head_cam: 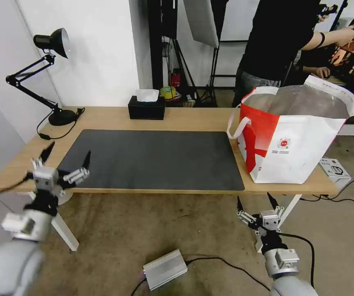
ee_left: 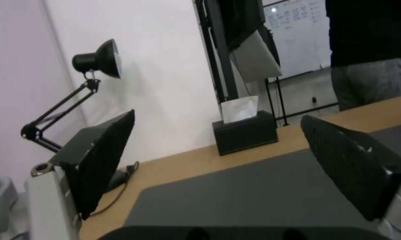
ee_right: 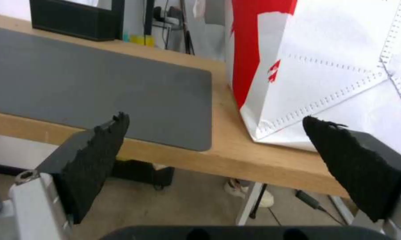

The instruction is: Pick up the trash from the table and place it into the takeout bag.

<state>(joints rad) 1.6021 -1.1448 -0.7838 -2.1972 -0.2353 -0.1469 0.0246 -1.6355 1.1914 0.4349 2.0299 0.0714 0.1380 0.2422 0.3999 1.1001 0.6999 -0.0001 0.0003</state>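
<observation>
Only your right pincer hung off the near edge of the tabletop (head_cam: 177,119) when you paused: your left pincer (head_cam: 67,158) at eight o'clock, spread wide and holding nothing, over the mat's (head_cam: 152,158) near left corner; your right pincer (head_cam: 256,202) at five o'clock, below the edge, also gaping and bare. You had the takeout bag (head_cam: 296,152) standing upright at two o'clock, just beside the mat. Tissue box (head_cam: 146,109) sat at twelve, desk lamp (head_cam: 56,41) at ten.
</observation>
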